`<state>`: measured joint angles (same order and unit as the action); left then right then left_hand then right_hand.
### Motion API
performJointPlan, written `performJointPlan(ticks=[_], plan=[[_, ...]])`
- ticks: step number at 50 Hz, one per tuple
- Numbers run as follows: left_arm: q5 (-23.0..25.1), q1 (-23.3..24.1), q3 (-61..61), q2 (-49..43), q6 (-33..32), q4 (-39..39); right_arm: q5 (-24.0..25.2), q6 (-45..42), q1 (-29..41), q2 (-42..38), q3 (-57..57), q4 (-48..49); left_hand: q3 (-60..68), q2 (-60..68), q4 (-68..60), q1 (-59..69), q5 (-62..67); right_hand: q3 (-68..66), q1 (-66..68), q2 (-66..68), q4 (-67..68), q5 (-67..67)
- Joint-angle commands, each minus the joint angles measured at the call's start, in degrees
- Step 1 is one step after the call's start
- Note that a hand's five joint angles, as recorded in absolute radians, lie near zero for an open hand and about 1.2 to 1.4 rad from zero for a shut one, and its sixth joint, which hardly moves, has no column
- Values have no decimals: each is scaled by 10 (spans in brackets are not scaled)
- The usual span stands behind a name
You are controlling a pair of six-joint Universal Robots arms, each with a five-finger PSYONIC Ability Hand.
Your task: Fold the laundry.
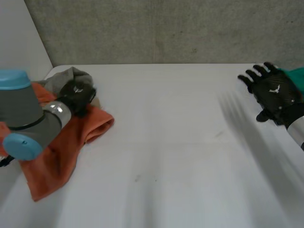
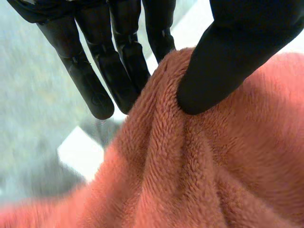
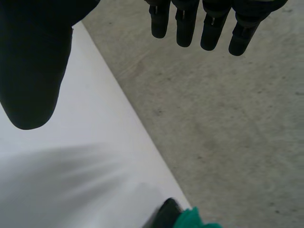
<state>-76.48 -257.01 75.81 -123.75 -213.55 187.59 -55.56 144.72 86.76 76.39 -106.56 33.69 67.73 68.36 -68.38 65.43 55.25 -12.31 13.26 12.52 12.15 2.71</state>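
An orange fleece cloth [image 1: 61, 142] lies crumpled at the table's left side, partly under my left arm. My left hand [image 1: 78, 95] lifts part of it above the table. In the left wrist view the thumb [image 2: 213, 71] presses into a raised fold of the orange cloth [image 2: 213, 166], and the fingers [image 2: 95, 80] stand against the fold's other side, pinching it. A grey-olive cloth [image 1: 66, 78] lies just behind that hand. My right hand [image 1: 275, 92] hovers at the table's far right, its fingers [image 3: 209, 23] straight and spread, nothing in it.
A green cloth [image 1: 297, 76] lies at the right edge beside my right hand, its corner [image 3: 197, 219] below the palm. The white table [image 1: 180, 142] stretches bare between the arms. A grey wall [image 1: 166, 28] stands behind the table's far edge.
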Motion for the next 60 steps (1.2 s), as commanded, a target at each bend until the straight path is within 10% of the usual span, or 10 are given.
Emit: performJointPlan(ticks=[1, 13, 16, 18, 37, 45, 60], plan=[[0, 153, -20, 90, 137, 66, -38, 6, -1, 58, 32, -29, 123, 116, -116, 146, 148, 23, -33, -25, -22, -27], [12, 325, -74, -42, 308, 121, -77, 39, 6, 65, 63, -78, 123, 116, -116, 146, 148, 23, -33, -25, -22, -27], [5, 330, -100, -82, 306, 109, -76, 38, 6, 62, 58, -84, -439, -445, 446, -416, -414, 23, -33, -25, -22, -27], [3, 327, -102, -89, 306, 100, -76, 37, 6, 51, 58, -92, -577, -584, 584, -554, -552, 23, -33, -25, -22, -27], [-116, 299, 144, 135, 201, -6, -33, -38, 0, 10, 109, -393, -427, -434, 434, -404, -402, 23, -33, -25, -22, -27], [-123, 349, 215, 99, 139, -14, 14, -189, -1, 10, 30, -398, -351, -358, 358, -328, -327, -32, 22, 29, 33, 28], [-137, 335, 165, 18, 124, 15, 14, -193, 0, -2, -16, -352, -348, -354, 355, -325, -323, -48, 39, 46, 50, 44]])
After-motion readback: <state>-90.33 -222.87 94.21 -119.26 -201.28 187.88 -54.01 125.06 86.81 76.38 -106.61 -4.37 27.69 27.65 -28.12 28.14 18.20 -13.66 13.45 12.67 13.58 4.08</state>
